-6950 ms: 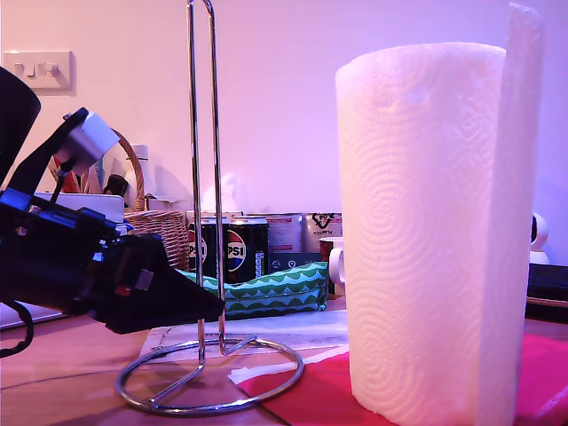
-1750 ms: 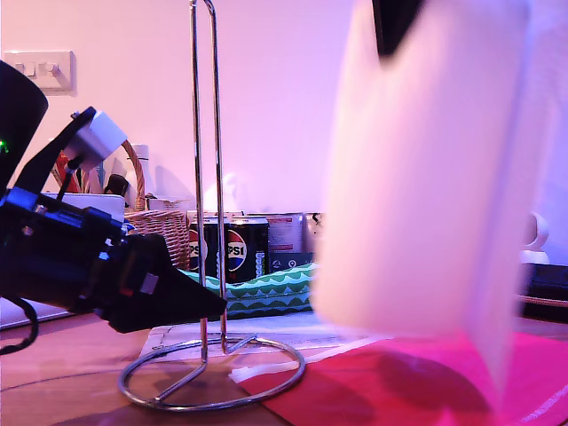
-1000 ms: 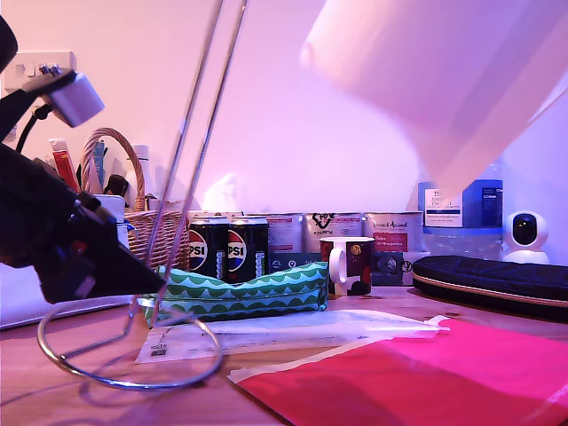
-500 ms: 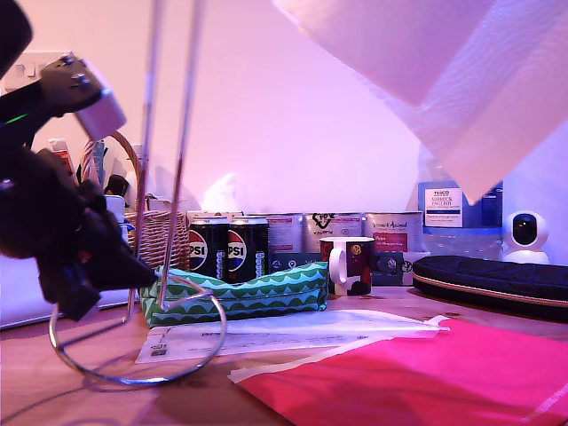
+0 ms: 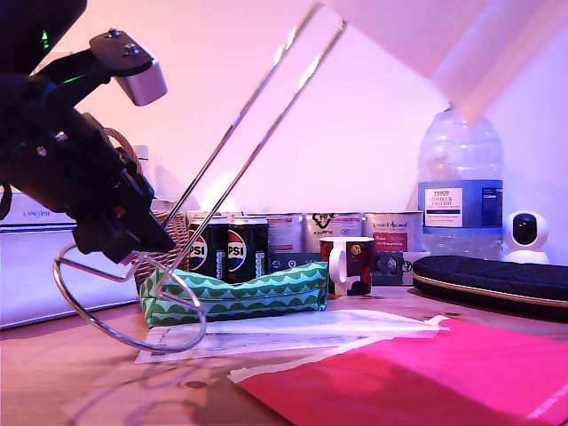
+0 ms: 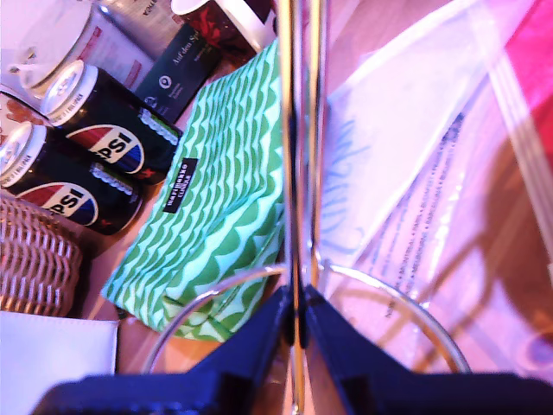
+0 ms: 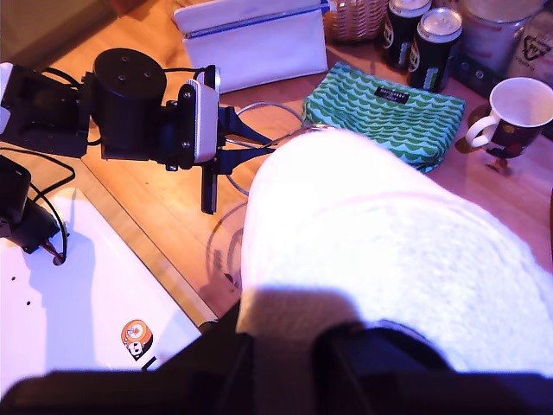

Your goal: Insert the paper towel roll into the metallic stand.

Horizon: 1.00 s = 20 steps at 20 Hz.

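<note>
A: Your first tool [image 6: 295, 324] is pinched on the upright rod of the metallic stand [image 5: 240, 146], low near the ring base, tipping it toward the exterior view's right, likely so its top aims at the core.

B: And the paper towel roll [image 7: 380, 233]?

A: Your second tool [image 7: 285, 346] carries it high; its grip is hidden behind the roll, so you cannot tell how it closes. Only a corner shows at the top of the exterior view.

B: Changes?

A: Half a second ago the stand was held nearly vertical above the surface [image 5: 98, 390]; now it leans, the whole base lifted, and the roll has risen.
</note>
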Motion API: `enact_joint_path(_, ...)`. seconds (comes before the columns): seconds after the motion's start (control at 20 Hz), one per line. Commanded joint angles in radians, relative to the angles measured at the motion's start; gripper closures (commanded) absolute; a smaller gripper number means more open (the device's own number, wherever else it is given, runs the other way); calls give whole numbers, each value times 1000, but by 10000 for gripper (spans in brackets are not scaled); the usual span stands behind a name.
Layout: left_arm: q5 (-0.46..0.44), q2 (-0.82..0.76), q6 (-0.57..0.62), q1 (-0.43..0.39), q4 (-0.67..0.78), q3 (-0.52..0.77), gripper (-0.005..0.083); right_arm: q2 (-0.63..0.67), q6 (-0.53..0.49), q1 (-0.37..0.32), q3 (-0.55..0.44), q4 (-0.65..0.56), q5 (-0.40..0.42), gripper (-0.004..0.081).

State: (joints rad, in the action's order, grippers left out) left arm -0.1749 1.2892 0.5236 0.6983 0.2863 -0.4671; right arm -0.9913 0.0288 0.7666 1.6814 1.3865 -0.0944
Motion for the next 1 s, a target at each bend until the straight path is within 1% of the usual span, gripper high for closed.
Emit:
enact_joint_path(0.0,-7,-11,1,1,-3,-7,798,27,1,-2,10,-14,2,782)
enact_joint_path(0.05,-15,-11,1,0,-12,-7,798,40,1,-2,10,-14,14,782)
enact_joint_path(0.2,-30,-11,1,0,-29,-7,798,72,1,-4,10,-14,98,782)
enact_joint_path(0.25,-30,-11,1,0,-31,-7,798,77,0,-4,10,-14,106,782)
enact_joint_path(0.5,-47,-11,14,16,-31,-7,798,71,-27,-4,10,-16,105,782)
enact_joint_path(0.8,-96,-11,51,67,-24,-7,797,51,-31,-4,10,-17,105,782)
enact_joint_path(0.95,-111,-26,61,88,-24,-7,797,40,-52,-4,10,-17,105,782)
